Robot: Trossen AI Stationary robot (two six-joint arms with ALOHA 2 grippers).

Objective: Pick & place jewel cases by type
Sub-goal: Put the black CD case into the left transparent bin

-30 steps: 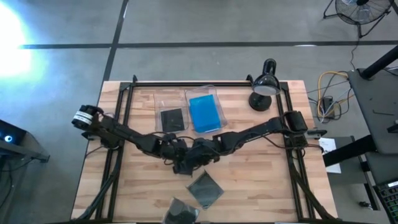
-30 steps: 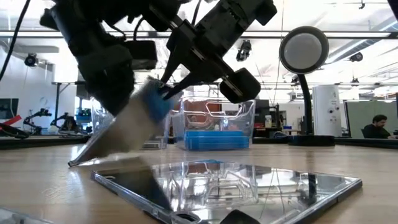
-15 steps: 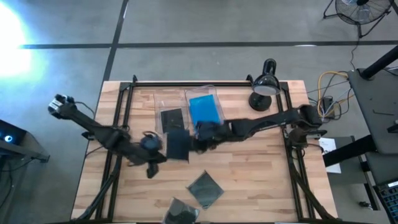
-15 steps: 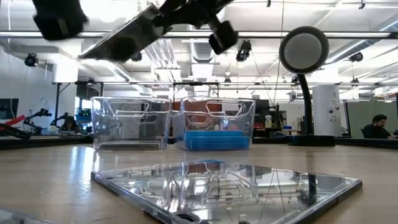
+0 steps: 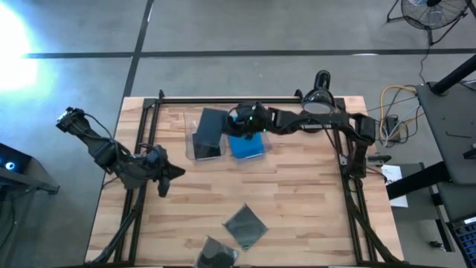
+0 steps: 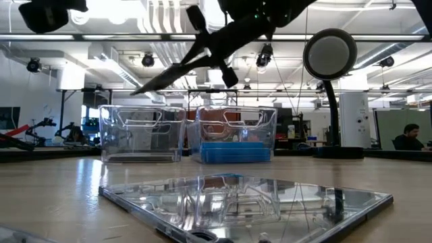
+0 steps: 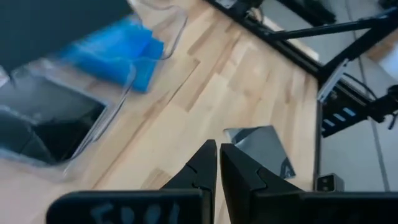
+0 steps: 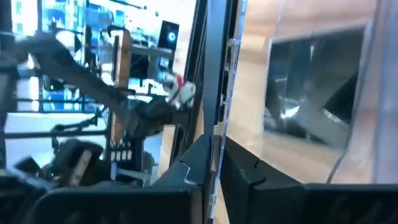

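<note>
My right gripper is shut on a dark grey jewel case, held in the air above the left clear tray, where another dark case lies flat. Blue cases lie stacked in the right clear tray. Two more dark cases lie flat on the table near its front edge. My left gripper is shut and empty over the table's left part; its wrist view shows its fingers together. My right gripper pinches the dark case between its two fingers at the edge nearest the table's right side. The fingers come about level from the table's right. The case is lifted clear and tilted, its free end lower; it shows edge-on in the wrist view.
A black desk lamp stands at the table's far right. Black frame rails run along the table's sides and far edge. Bare wood lies between the trays and the front cases.
My right gripper has lifted the dark case off the table's middle and carried it up and toward the far edge, over the left tray. My left gripper has drawn away from the case toward the table's left edge.
</note>
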